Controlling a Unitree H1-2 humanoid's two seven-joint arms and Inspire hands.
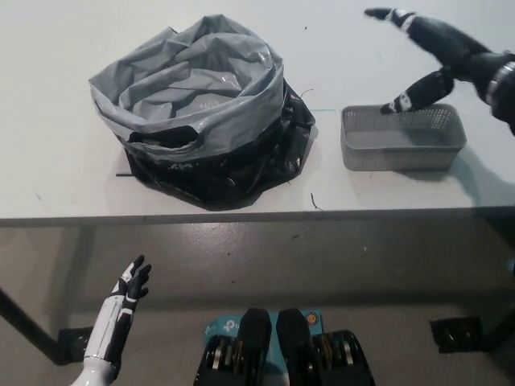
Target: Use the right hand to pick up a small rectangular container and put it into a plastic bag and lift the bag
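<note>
The grey mesh container [402,138] sits on the white table [64,161], just right of the grey-and-black plastic bag [201,112], with nothing between them. The black right hand [430,56] hovers over the container's far edge, fingers spread, holding nothing. The white left hand [129,288] rests below the table edge, fingers apart.

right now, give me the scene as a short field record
container: small grey mesh basket on the white table, right of the bag
bag: grey and black plastic bag, mouth open upward
right robot hand: black, open, above the basket's far edge, holding nothing
left robot hand: white, open, resting low, below the table edge
task state: basket not yet grasped
</note>
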